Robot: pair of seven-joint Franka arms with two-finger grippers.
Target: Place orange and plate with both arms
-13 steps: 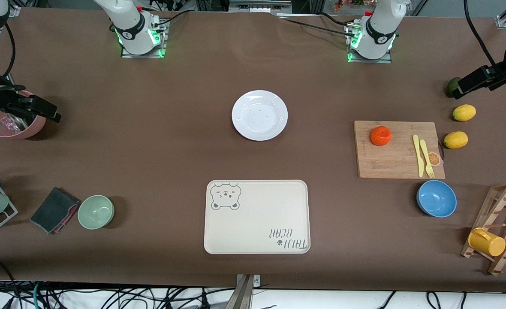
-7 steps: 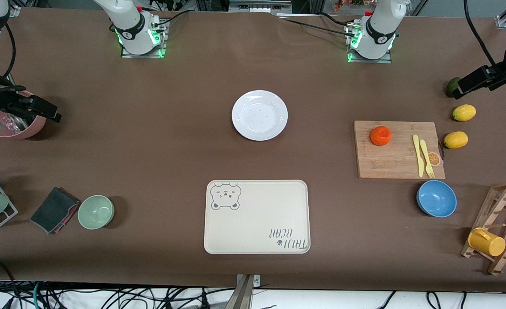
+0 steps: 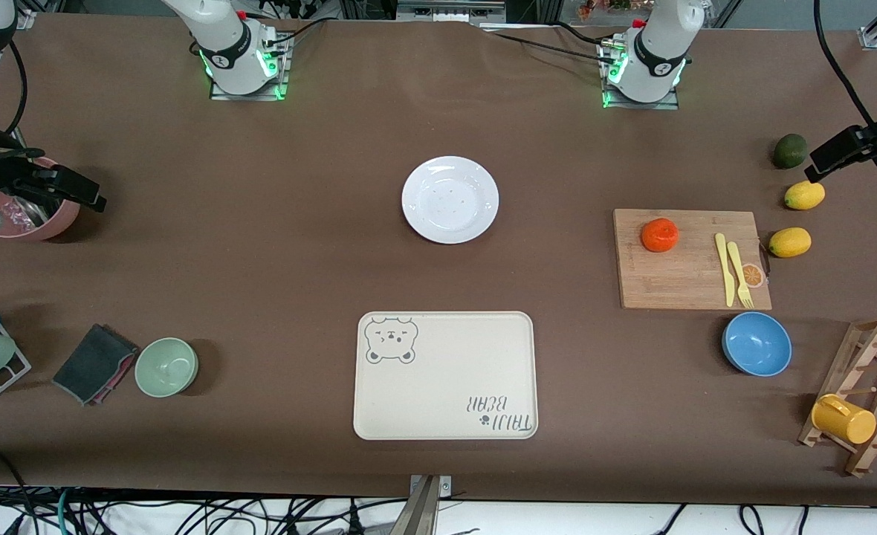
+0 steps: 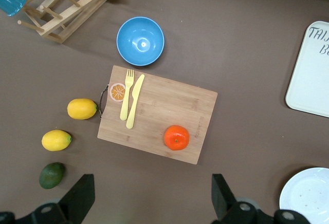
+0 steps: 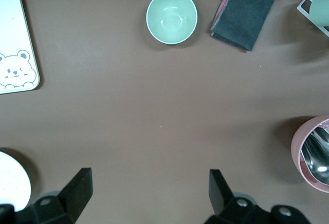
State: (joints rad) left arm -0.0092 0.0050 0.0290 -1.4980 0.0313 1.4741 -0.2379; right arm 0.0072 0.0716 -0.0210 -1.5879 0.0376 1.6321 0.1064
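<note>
Nothing done yet, by the look of it. Table (image 3: 260, 245) carries everything untouched. Bear tray (image 3: 446, 375) sits near the front-camera edge, mid-table, and it's bare (likely the drop spot, tho that's a guess). Cutting board (image 3: 687, 260) lies toward the left arm's end w/ the orange (image 3: 660, 235) on its corner nearest the arm bases; yellow knife and fork (image 3: 734, 271) lie on the same board, apart from the fruit. Plate (image 3: 450, 199) sits mid-table, farther from the front camera than the tray, well apart from it. So both pick-ups and both placements are left.

Poses: left gripper (image 3: 832, 156) hangs high over the table between the plate and the lime (image 3: 789, 150) and lemons, fingers (image 4: 82, 198) spread wide, holding nothing. Right gripper (image 3: 74, 193) hangs high over bare table between the plate and the pink pot (image 3: 30, 215), fingers (image 5: 77, 190) also spread, empty. Neither is near its target.
</note>
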